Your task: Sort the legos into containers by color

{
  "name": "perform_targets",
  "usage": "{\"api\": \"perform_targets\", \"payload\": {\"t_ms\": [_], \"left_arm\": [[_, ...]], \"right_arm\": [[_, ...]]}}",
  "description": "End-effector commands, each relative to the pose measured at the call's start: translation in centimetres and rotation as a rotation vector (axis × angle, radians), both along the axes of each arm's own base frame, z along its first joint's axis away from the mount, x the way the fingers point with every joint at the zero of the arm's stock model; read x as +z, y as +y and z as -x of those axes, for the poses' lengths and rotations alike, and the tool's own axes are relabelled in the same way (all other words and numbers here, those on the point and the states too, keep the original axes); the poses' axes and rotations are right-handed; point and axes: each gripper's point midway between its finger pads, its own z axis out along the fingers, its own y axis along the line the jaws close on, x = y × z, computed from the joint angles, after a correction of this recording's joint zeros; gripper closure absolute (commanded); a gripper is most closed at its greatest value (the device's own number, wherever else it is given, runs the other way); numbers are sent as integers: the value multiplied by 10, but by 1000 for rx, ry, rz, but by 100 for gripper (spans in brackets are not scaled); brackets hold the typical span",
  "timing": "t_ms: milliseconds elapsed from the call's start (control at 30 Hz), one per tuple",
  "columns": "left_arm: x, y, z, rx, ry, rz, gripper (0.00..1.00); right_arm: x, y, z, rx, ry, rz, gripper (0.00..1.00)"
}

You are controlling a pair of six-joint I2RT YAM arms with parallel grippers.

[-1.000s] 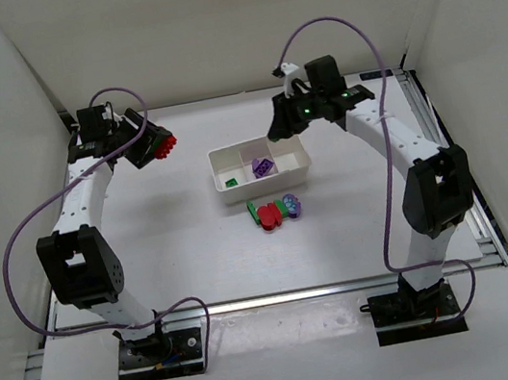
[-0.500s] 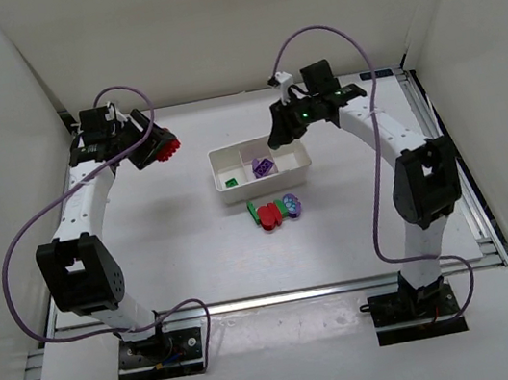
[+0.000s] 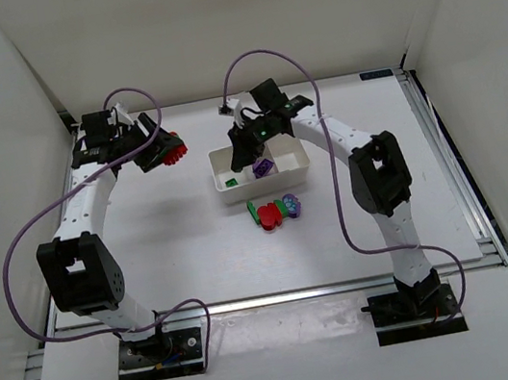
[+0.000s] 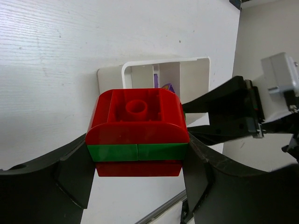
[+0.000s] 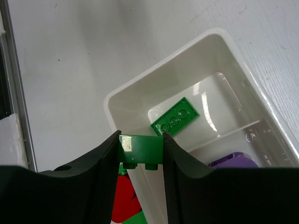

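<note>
Right pincer (image 5: 140,141) clamps a green brick (image 5: 140,150) above the tray (image 5: 140,93), left pincer (image 4: 138,164) clamps a red-green stack (image 4: 138,123).

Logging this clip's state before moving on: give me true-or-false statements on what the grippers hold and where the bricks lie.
1. The right gripper is shut on a green brick. True.
2. The left gripper is empty. False: it is shut on a red and green stack.
3. A flat green plate lies in the tray's end compartment. True.
4. The tray holds nothing purple. False: a purple brick lies in its middle compartment.
5. No bricks lie on the table. False: a mixed cluster lies beside the tray.
</note>
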Motion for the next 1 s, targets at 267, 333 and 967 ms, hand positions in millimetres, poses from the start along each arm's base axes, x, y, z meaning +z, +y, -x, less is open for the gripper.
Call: {"api": "perform_targets", "payload": {"t_ms": [267, 333, 967], "left_arm": [[24, 7, 2, -28, -60, 28, 90], [25, 6, 1, -38, -62, 32, 90], [36, -20, 24, -327, -247, 32, 90]], "right_arm": [[-9, 28, 3, 88, -30, -13, 100], [-14, 30, 5, 96, -26, -6, 99], [16, 12, 1, 42, -68, -1, 30]]}}
